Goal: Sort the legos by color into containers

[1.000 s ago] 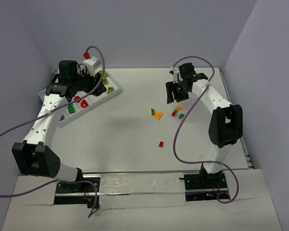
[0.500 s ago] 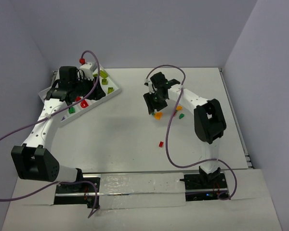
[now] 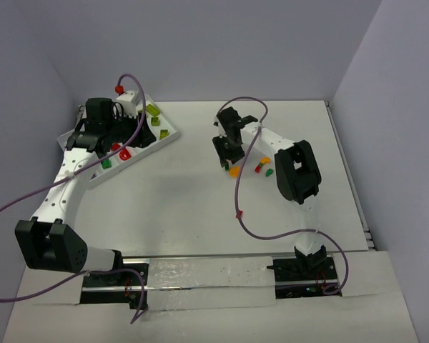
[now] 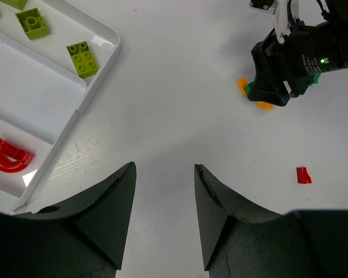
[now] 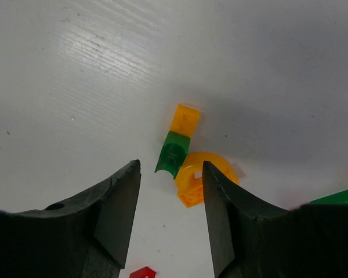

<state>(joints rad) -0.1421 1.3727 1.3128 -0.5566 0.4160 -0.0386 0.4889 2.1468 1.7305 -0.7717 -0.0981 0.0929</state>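
Right gripper (image 5: 169, 168), jaws apart and empty, hovers over the green brick (image 5: 174, 152); lower centred on it alone, sparing the orange arch (image 5: 206, 179) just beside. Left gripper (image 4: 163, 168) likewise released

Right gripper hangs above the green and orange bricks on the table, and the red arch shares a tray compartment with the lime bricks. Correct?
No: the red arch lies in a separate compartment, not the one holding the lime bricks; the left wrist view shows it. The rest is right.
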